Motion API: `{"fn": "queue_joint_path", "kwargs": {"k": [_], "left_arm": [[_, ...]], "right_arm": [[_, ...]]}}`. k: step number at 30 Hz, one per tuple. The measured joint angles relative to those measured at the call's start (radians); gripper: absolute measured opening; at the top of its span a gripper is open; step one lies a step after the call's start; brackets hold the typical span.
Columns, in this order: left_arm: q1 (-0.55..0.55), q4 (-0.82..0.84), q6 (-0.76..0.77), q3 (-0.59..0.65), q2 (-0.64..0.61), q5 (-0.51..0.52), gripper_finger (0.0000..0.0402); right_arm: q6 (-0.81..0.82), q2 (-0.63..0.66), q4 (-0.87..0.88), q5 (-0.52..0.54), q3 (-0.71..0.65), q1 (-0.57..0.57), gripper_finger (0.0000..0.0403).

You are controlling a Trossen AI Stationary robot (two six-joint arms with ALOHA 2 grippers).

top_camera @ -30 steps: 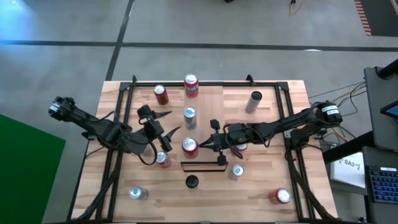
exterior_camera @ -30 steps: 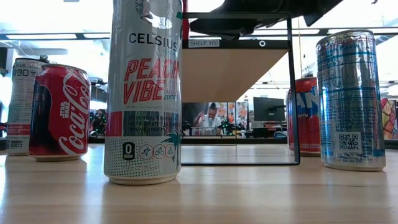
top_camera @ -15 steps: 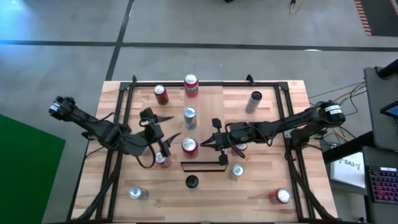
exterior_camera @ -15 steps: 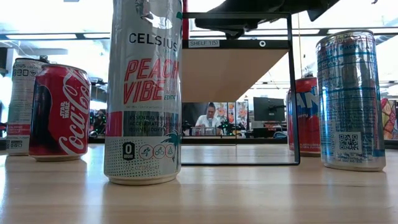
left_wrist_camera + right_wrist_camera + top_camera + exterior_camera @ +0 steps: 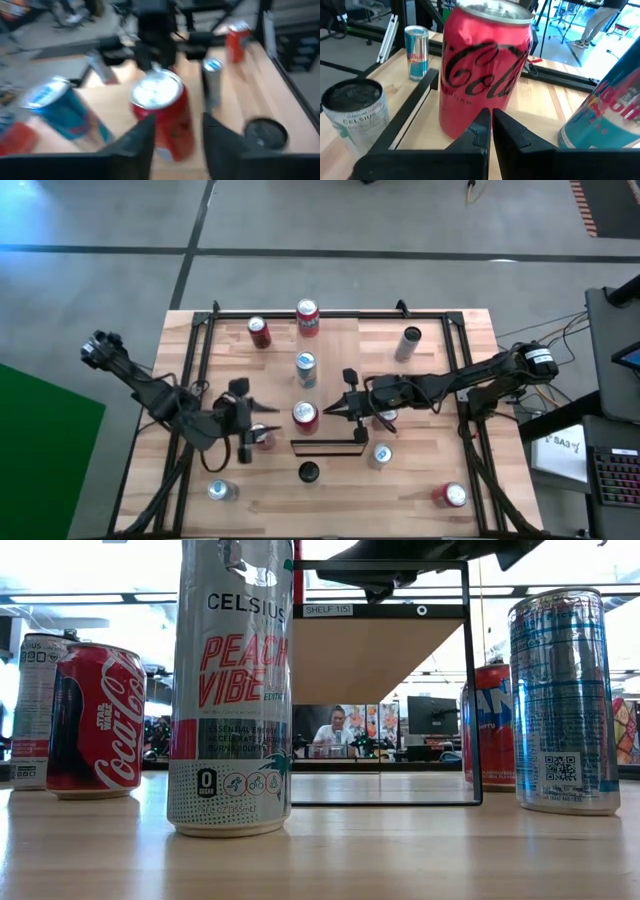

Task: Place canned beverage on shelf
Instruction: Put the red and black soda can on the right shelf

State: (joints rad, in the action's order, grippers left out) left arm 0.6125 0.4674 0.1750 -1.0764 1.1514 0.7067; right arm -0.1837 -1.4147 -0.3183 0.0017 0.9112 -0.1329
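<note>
A red Coca-Cola can [image 5: 305, 416] [image 5: 485, 65] stands upright on the left end of the shelf [image 5: 338, 430] [image 5: 380, 655]. My right gripper [image 5: 325, 411] [image 5: 491, 117] is shut and points level at that can's side from the table's right. My left gripper [image 5: 257, 428] [image 5: 177, 127] is at the near left, its fingers a narrow gap apart. It points at the same red can [image 5: 264, 439] [image 5: 162, 112], which stands on the shelf just ahead of the fingertips. My right gripper's shut fingertips [image 5: 482, 122] stand at the lower side of the Coca-Cola can [image 5: 470, 117], coming level from the table's right. I cannot tell whether they touch it. The can stands upright on the shelf.
Several more cans stand around: a dark-lidded Celsius can [image 5: 308, 472] [image 5: 230, 690] in front of the shelf, a blue can [image 5: 380, 455], a silver one [image 5: 220, 490], a red one [image 5: 452, 495], and others along the far side [image 5: 307, 318]. A black frame [image 5: 200, 350] rims the table.
My left gripper has swung toward the table's near edge and turned toward the red can on the shelf, and its fingers have drawn closer together. The cans and the shelf have stayed where they were.
</note>
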Motion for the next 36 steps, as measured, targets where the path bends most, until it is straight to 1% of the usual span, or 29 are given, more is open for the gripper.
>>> {"fn": "queue_joint_path", "kwargs": {"k": [2,3,4,7,10,14,16,25,36], "left_arm": [[0.0,-0.001,-0.01,0.015,0.018,-0.047,0.0041],[0.0,0.0,-0.018,0.019,0.03,-0.065,0.0022],[0.0,-0.007,-0.026,0.019,0.043,-0.083,0.0014],[0.0,-0.032,-0.054,0.019,0.086,-0.071,0.0012],[-0.005,-0.032,-0.074,0.019,0.122,-0.055,0.0002],[-0.012,-0.037,-0.082,0.018,0.141,-0.012,0.0001],[-0.02,-0.041,-0.083,0.018,0.15,-0.011,0.0001],[-0.057,-0.065,-0.096,0.018,0.155,0.002,0.0],[-0.074,-0.062,-0.096,0.018,0.169,0.002,0.0]], "right_arm": [[0.0,0.0,-0.013,0.0,0.0,0.0,0.0009],[-0.001,0.0,-0.015,0.0,0.0,0.0,0.0009],[0.0,0.0,-0.015,0.0,0.0,0.0,0.0009],[0.0,-0.001,-0.015,0.0,0.0,0.0,0.0009],[0.0,-0.001,-0.015,0.0,0.0,0.0,0.0009],[0.0,-0.001,-0.016,0.0,0.0,0.0,0.0009],[0.0,-0.001,-0.016,0.0,0.0,0.0,0.0009],[0.0,-0.001,-0.016,0.0,0.0,0.0,0.0009],[0.0,-0.002,-0.016,0.0,0.0,0.0,0.0009]]}}
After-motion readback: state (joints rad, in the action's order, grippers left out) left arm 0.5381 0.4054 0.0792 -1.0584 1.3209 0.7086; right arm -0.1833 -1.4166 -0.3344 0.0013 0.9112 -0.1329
